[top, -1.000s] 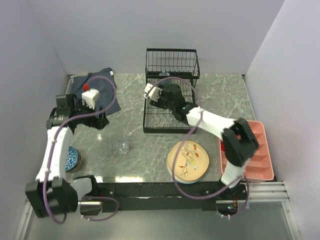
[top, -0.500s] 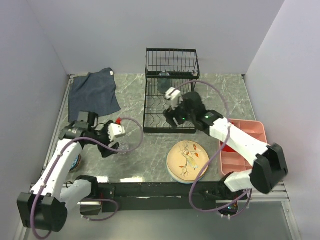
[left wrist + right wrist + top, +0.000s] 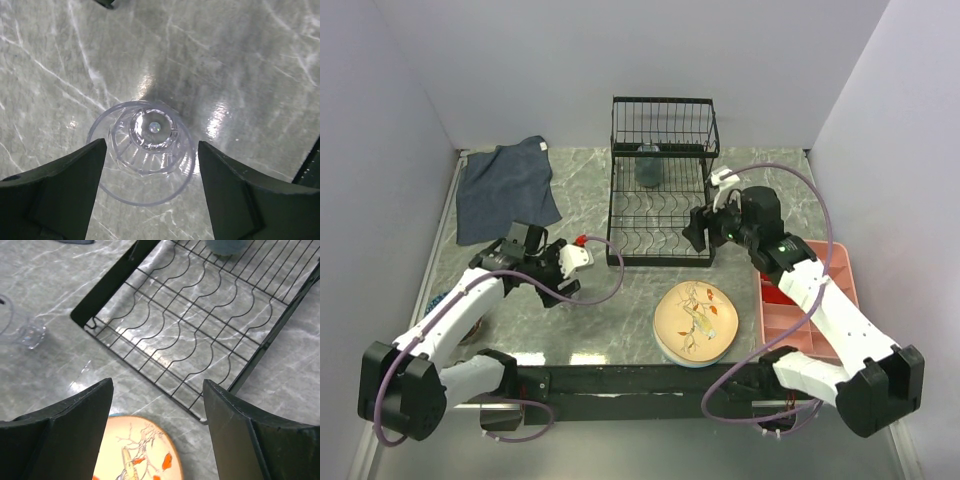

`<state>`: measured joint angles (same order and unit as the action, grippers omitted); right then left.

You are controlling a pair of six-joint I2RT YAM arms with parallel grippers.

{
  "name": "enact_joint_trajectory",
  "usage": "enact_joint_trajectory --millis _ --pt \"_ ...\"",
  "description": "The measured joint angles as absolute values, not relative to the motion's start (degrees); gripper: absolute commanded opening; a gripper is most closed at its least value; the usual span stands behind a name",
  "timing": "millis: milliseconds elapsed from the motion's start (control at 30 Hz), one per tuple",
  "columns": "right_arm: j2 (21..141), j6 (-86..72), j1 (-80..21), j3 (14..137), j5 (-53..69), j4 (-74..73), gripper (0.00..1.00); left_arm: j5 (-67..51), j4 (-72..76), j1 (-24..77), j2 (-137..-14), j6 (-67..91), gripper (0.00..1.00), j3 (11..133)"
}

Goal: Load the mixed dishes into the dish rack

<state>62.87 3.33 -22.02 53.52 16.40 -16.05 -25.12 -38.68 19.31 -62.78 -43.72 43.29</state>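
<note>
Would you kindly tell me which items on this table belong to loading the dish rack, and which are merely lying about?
Part of the job:
- dish rack
- peach plate
- clear glass
- blue bowl, mostly hidden
- cup, already in the rack

Just lying about:
- dark blue cloth
- pink tray
</note>
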Motion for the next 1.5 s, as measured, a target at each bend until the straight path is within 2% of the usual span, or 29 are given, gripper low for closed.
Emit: enact_joint_trajectory --millis 267,300,367,400,467,500,767,867,900,1033,1133,1333,1500 --pt "59.2 0.1 -17.3 49.8 19.8 -15.4 0.79 -24.9 -38.4 19.3 -64.9 -42.6 0.41 43.1" --pt "59.2 -0.2 -16.8 49.7 19.9 -15.4 0.79 -25.6 -38.7 19.3 -65.3 -42.5 0.32 43.1" --pt "59.5 -0.4 -16.2 49.7 20.2 -15.3 0.79 -26.6 -39.7 19.5 -66.2 -42.3 0.24 43.3" --pt "59.8 -0.5 -16.2 49.7 20.6 -15.0 0.79 -27.0 -40.5 19.6 -66.7 -42.1 0.16 43.5" --pt "60.9 -1.1 -16.2 49.7 21.4 -14.1 0.78 -27.4 -42.3 19.7 -68.1 -41.9 0.10 44.4" --pt "61.7 -1.6 -16.2 49.7 22.0 -13.4 0.78 -27.4 -43.2 19.8 -68.8 -41.5 0.01 45.2" --pt "65.2 -15.0 -16.2 48.0 27.2 -4.4 0.78 -31.4 -50.7 19.3 -70.5 -37.7 0.01 55.8" --pt "65.2 -23.0 -16.2 46.9 29.6 -1.1 0.86 -36.8 -50.2 18.2 -69.6 -33.9 0.01 61.4" --pt "65.2 -25.4 -16.2 46.9 30.1 -0.2 0.93 -38.6 -48.5 17.7 -68.7 -31.6 0.01 62.2" --pt "66.2 -32.4 -15.9 49.7 30.6 -0.2 0.97 -44.2 -35.6 15.7 -63.4 -17.4 0.01 59.7" --pt "68.2 -35.7 -15.7 54.8 31.6 -0.8 1.00 -49.2 -20.7 13.9 -60.8 0.0 0.01 54.9" --pt "69.0 -43.9 -16.5 56.9 35.0 0.1 1.00 -54.9 4.4 11.8 -67.5 26.4 0.01 50.8" --pt "72.0 -51.2 -17.6 53.0 37.8 2.2 1.00 -56.3 18.4 11.2 -72.6 40.1 0.01 49.5"
